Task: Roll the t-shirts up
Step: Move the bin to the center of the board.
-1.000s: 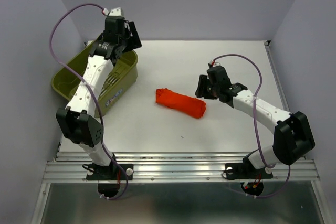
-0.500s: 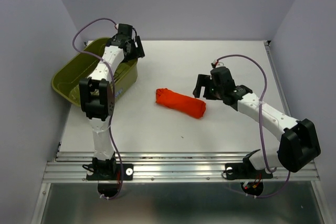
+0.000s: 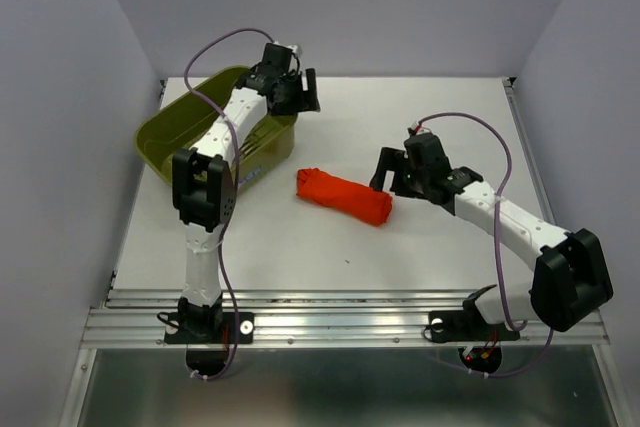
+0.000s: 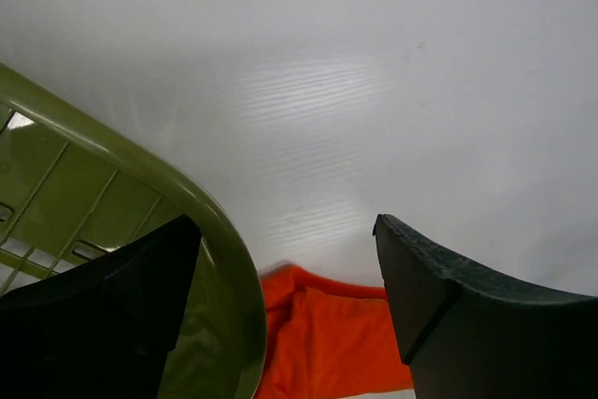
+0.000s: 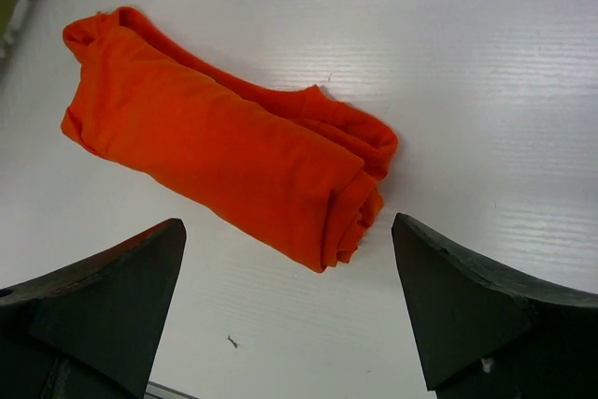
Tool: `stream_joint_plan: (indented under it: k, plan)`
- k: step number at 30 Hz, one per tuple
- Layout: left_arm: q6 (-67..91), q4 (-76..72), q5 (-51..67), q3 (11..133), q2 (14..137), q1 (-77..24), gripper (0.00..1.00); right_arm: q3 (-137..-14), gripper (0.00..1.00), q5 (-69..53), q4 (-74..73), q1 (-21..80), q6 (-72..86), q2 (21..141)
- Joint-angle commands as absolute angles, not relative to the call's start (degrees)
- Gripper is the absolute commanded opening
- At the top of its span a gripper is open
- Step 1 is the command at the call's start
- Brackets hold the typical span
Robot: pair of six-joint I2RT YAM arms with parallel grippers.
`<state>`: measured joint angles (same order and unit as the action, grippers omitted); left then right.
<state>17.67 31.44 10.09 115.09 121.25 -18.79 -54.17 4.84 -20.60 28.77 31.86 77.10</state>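
Lying rolled into a bundle mid-table: bright orange-red cloth t-shirt (image 3: 343, 197), on the white tabletop (image 3: 450, 117). Right gripper (image 3: 383, 173) sits at its right end, jaws spread wide, holding nothing. Left gripper (image 4: 285, 221) straddles the rim of the olive-green slotted plastic basket (image 3: 150, 142), jaws spread, not clamped.

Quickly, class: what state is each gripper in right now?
Left gripper: open, gripping nothing; the rim of the basket shows between its fingers.
Right gripper: open, empty, facing the rolled t-shirt.
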Motion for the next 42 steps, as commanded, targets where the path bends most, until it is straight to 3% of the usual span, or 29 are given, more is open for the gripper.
stream_joint_plan:
  k: [1,11,26,32,35,40,42]
  plan:
    - [14.95,31.02,15.64,122.33,122.08,-23.37,0.85,-50.9,0.98,0.81,-20.65,24.01,37.07,75.06]
    - [12.31,30.41,22.33,121.65,121.56,-29.44,0.83,-41.14,0.95,-12.39,-12.23,17.84,43.15,77.33]
    - [13.27,32.87,14.07,120.07,110.85,-30.23,0.84,-31.91,0.64,-17.32,11.41,17.84,46.76,85.42]
    - [15.29,30.16,9.68,109.99,102.93,-30.32,0.83,-32.87,0.37,-15.82,12.57,17.84,45.53,87.63]
    - [16.78,29.01,7.92,103.04,96.7,-31.02,0.83,-34.01,0.15,-15.99,10.83,17.32,43.08,87.45]
    - [22.39,23.56,6.76,88.79,87.55,-33.74,0.82,-37.52,0.01,-18.37,2.04,14.77,36.57,89.03]
    - [24.77,21.89,6.6,82.55,84.38,-35.68,0.82,-38.75,0.01,-17.93,-4.37,13.71,32.97,88.68]
